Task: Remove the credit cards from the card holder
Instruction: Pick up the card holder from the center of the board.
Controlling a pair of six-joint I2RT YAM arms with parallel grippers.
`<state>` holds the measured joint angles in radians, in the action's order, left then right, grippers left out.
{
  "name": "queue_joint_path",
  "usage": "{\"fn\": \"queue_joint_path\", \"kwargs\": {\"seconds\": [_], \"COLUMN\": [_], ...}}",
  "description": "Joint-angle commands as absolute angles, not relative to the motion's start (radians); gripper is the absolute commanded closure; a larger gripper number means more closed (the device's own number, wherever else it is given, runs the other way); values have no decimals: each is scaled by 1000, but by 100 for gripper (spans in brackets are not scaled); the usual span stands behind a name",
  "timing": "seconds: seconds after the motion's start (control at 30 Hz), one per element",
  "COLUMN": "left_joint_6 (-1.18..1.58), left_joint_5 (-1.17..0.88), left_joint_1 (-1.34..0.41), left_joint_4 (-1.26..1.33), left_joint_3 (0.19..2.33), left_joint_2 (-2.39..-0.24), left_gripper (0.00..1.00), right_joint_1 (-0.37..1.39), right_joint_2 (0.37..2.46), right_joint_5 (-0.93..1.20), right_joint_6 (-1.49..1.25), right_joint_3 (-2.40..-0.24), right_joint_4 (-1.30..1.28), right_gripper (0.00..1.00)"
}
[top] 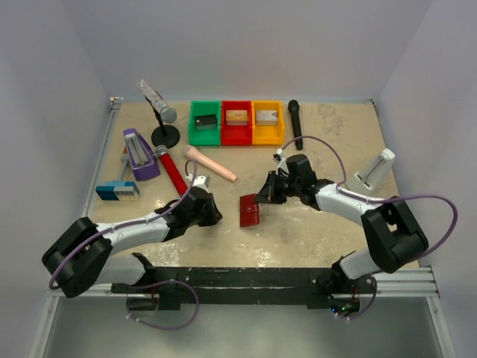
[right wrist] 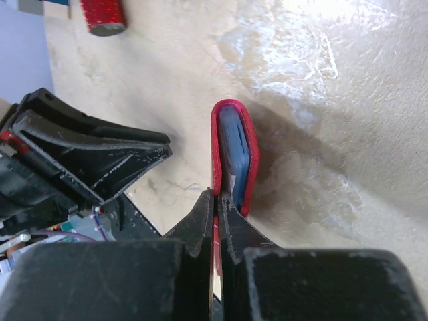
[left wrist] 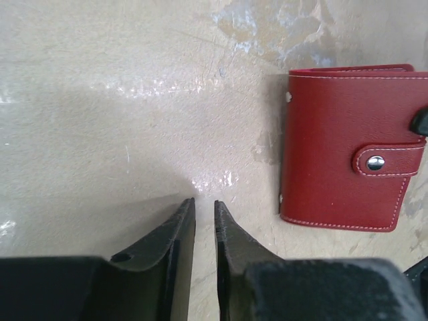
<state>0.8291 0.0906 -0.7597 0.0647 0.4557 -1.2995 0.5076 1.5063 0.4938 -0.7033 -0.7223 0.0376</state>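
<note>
Top external view: the card holder [top: 249, 211] sits a little nearer the near edge than the middle of the counter [top: 335, 149], between the 2 arms. In the left wrist view its snap tab looks fastened, and no credit cards are out anywhere I can see, so I'd say the whole job remains: unsnap it, open it, draw the cards. The right gripper [top: 264, 197] is pinched tight on 1 red cover edge, and pale blue pockets show between the covers. The left gripper [top: 215, 212] waits just beside, jaws nearly together and empty. The counter is mottled beige with glossy patches, and plain pale walls close 3 sides.
</note>
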Motion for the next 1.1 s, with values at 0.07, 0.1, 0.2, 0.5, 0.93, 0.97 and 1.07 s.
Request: {"fn": "queue_joint_path", "kwargs": {"seconds": [0.07, 0.1, 0.2, 0.5, 0.93, 0.97, 1.07], "left_joint_6": [864, 870, 891, 862, 931, 937, 974], "left_joint_5": [163, 166, 173, 25, -379, -415, -452], "left_joint_1": [-741, -738, -729, -723, -724, -723, -724], "left_joint_4": [54, 60, 110, 380, 917, 948, 1034], "left_joint_3": [413, 399, 336, 209, 132, 135, 133], "left_joint_2": [-1109, -1077, -955, -689, -695, -710, -747], "left_gripper": [72, 68, 52, 33, 0, 0, 0], "right_joint_1": [488, 488, 488, 489, 564, 571, 578], "right_joint_2": [1335, 1303, 1212, 965, 831, 828, 825], "right_joint_5": [540, 548, 564, 692, 861, 862, 870], "right_joint_6": [-612, -598, -566, -517, -496, -499, -506], "right_joint_3": [-716, -718, -721, -776, -894, -899, -908], "right_joint_4": [-63, -86, -152, -336, -460, -460, -456], "right_gripper": [100, 100, 100, 100, 100, 100, 100]}}
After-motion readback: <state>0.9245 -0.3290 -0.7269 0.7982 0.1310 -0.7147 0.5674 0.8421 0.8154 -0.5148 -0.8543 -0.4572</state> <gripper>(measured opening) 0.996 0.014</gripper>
